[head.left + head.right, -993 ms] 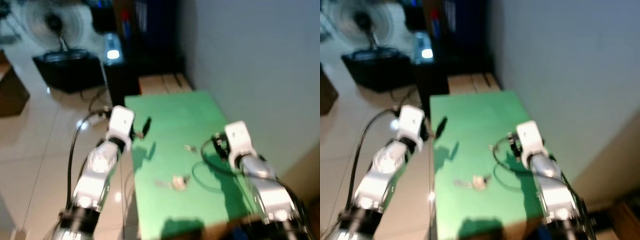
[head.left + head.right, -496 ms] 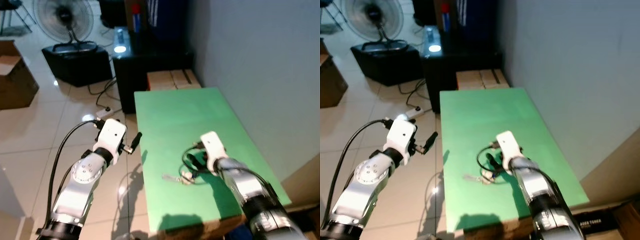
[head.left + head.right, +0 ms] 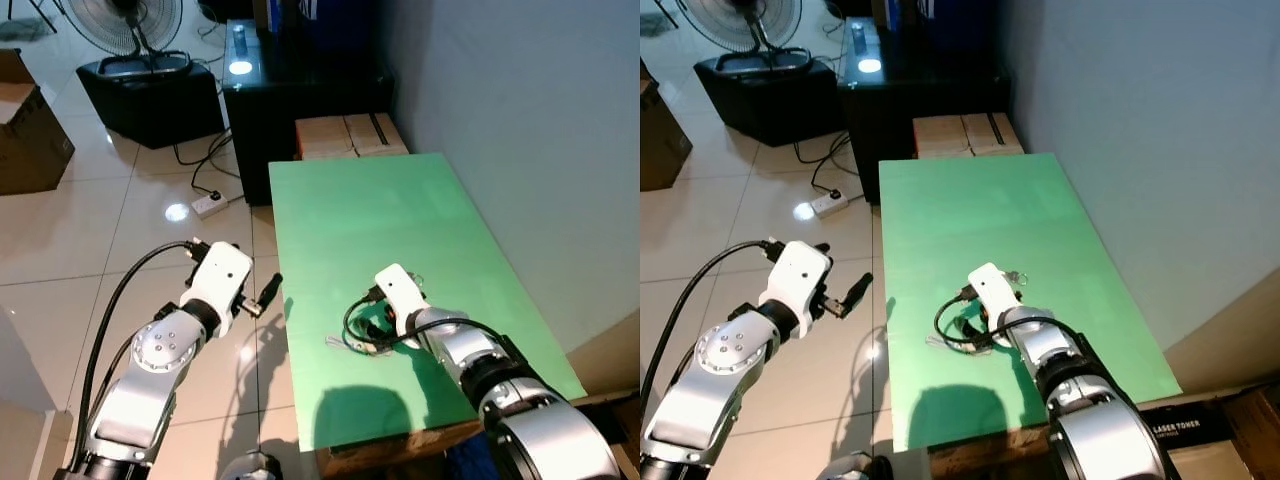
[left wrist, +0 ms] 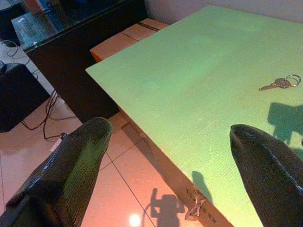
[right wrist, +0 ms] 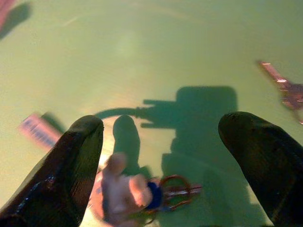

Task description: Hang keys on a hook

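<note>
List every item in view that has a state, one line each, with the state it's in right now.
Right claw: open, low over the key bunch.
Left claw: open, holding nothing, off the table's left edge.
Key bunch: lying on the green table, not gripped.
Single key: lying flat on the table, apart from the bunch.
Fan: cannot tell if running.

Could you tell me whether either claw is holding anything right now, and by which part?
Nothing is held. The right claw is open above the key bunch on the green table; the left claw is open too.
</note>
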Robot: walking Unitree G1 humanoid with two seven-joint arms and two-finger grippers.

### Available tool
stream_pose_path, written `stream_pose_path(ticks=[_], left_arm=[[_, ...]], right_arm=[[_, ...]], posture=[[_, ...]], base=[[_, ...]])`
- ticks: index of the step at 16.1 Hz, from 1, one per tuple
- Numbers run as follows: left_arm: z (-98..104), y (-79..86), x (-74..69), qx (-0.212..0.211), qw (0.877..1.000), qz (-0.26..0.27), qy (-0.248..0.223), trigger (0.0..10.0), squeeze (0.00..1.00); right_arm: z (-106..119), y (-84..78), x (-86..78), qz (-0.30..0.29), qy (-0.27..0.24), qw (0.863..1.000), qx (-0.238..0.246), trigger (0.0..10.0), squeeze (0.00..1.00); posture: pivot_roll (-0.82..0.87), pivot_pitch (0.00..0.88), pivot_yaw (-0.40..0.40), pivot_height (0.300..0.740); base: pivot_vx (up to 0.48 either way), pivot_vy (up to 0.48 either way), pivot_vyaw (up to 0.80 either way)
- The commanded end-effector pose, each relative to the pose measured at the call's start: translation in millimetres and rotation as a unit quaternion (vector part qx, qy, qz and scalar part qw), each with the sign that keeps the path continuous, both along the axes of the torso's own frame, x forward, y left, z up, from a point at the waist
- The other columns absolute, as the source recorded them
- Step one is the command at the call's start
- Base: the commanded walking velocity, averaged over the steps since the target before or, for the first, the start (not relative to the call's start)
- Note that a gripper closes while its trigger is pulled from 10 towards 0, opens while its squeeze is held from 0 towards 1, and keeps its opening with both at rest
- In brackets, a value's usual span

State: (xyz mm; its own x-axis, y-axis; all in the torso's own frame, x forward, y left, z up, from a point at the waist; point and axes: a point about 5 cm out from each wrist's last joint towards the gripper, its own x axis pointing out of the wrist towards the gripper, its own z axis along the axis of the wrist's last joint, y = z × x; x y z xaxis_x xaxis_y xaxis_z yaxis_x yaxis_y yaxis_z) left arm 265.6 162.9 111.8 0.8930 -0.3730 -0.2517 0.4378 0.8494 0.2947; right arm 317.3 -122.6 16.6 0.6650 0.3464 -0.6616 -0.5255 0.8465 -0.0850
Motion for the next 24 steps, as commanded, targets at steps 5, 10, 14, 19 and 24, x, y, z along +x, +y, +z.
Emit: stream_pose_path(ticks=[5,10,14,19,24], left_arm=[[5.7,-2.5,2.3,0.005,1.0,-0.01,-0.003,10.0,0.0],[4.4,-9.0,1.8,0.004,0.999,-0.049,0.015,10.0,0.0],[12.6,-20.8,-7.5,-0.067,0.989,-0.123,0.047,10.0,0.0],[26.6,-30.6,-26.7,-0.162,0.952,-0.238,0.108,10.0,0.0],[24.9,-24.6,-22.0,-0.132,0.957,-0.228,0.121,10.0,0.0]], right_arm=[[-0.6,-9.5,1.7,-0.033,-0.009,0.999,0.001,10.0,1.0],[-6.3,-25.9,-1.7,-0.031,-0.017,0.996,-0.08,10.0,1.0],[-6.2,-31.3,-1.9,-0.035,-0.016,0.996,-0.078,10.0,1.0],[-13.4,-33.7,-8.5,-0.019,0.004,0.995,-0.103,10.0,0.79],[-10.9,-23.7,-7.6,0.019,0.019,0.997,-0.066,10.0,0.0]], posture=[[-0.01,0.117,0.011,0.74],[-0.03,0.111,0.026,0.74],[-0.03,0.104,0.024,0.74],[-0.04,0.082,0.023,0.74],[-0.05,0.068,0.028,0.74]], base=[[0.0,0.0,0.0],[0.0,0.0,0.0],[0.0,0.0,0.0],[0.0,0.0,0.0],[0.0,0.0,0.0]])
